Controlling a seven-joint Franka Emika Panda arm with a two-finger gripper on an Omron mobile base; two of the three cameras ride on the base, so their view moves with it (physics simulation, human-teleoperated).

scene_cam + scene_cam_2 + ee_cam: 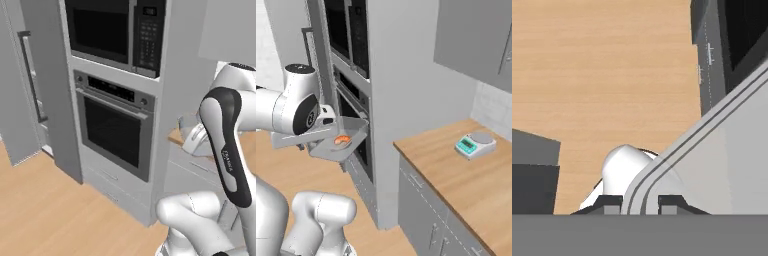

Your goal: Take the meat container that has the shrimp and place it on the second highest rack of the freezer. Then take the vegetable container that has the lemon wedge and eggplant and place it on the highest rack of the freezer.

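Note:
My gripper (330,125) is shut on the rim of the meat container (338,140), a shallow grey translucent tray with the orange shrimp (342,139) lying in it. I hold the tray up in the air beside the oven column, over the floor. In the hand view the tray's rim (662,165) runs between my fingertips, with the gripper (639,204) closed on it. Part of the container (191,131) shows behind my arm in the left base view. The grey freezer door (17,100) with its dark handle (31,75) stands at the far left.
A tall cabinet column holds a microwave (115,30) above a wall oven (117,127). To the right, a wooden counter (446,175) carries a small teal scale (474,144), with wall cabinets above. Bare wooden floor (45,210) lies in front of the column.

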